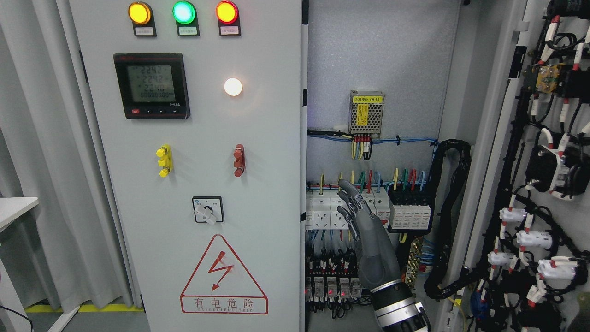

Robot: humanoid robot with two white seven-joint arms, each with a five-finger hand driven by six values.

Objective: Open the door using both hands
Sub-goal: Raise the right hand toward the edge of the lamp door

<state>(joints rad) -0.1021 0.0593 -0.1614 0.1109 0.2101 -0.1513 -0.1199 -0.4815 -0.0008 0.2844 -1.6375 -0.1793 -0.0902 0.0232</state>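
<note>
The right door (544,184) of the electrical cabinet is already swung wide open at the far right, and I can see all the wires and white plugs on its inside face. The left door (193,161) is still shut in front of me, with its three round lamps (183,12) on top, a meter screen (151,85), a small knob switch (208,210) and a red lightning warning sign (223,276). My right hand (364,230) comes up from the bottom right and is inside the open half of the cabinet, near the row of white breakers (341,210). Its fingers are stretched out flat and hold nothing. I do not see my left hand at all. I think one door is done and the left door is next. For that, I need to reach its right edge, hook my fingers behind it, and pull gently without touching the wires.
</note>
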